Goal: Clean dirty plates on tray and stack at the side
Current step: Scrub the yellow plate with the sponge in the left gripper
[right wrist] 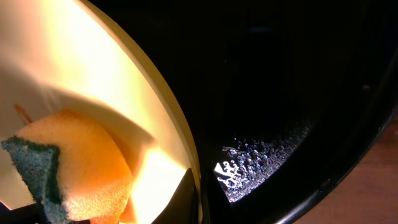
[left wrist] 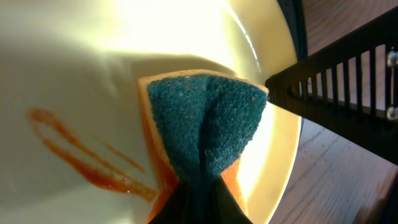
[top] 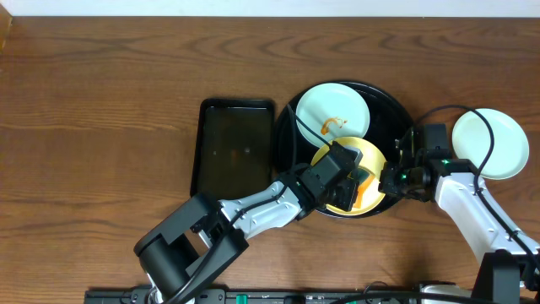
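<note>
Presently grips a folded sponge [left wrist: 202, 118], green face out, in the closed jaws of the left gripper [top: 356, 182]; presses it onto the yellow plate [left wrist: 74, 62] straight ahead of those jaws, beside an orange-brown sauce loop [left wrist: 87, 162]. Pinches that plate's rim with the right gripper [top: 391, 181], jaws shut on it, over the glossy black tray [right wrist: 280, 93]; just beyond these jaws, water beads [right wrist: 261, 155] on the tray floor. Farther past both jaws, on the tray, a mint plate [top: 333, 110] with a squiggle. Outward of the right jaws, on bare wood-grain tabletop [top: 101, 101], a second mint plate [top: 489, 143]. Well off from the left jaws, a black basin [top: 234, 148].
</note>
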Available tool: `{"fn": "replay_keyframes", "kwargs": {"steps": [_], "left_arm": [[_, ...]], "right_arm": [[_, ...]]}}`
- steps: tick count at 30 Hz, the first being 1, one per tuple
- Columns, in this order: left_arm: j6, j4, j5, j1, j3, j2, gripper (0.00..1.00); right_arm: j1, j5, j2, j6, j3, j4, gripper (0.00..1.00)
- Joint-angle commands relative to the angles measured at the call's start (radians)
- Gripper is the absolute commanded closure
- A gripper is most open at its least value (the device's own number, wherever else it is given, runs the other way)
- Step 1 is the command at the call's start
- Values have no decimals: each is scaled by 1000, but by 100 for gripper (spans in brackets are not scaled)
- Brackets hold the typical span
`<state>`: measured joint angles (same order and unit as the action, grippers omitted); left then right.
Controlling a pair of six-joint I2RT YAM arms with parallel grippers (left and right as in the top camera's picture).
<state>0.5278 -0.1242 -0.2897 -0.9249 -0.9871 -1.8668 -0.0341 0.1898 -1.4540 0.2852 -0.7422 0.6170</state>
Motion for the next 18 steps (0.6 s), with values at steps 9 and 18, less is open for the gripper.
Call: {"fn": "replay_keyframes", "kwargs": {"steps": [9, 18], "left_arm": [[-26, 62, 259, 80, -5, -7, 92], [-72, 61, 259, 150, -12, 39, 93]], "right_arm": [[-6, 2, -5, 6, 5, 4, 99], [-7, 2, -5, 5, 5, 4, 99]]}}
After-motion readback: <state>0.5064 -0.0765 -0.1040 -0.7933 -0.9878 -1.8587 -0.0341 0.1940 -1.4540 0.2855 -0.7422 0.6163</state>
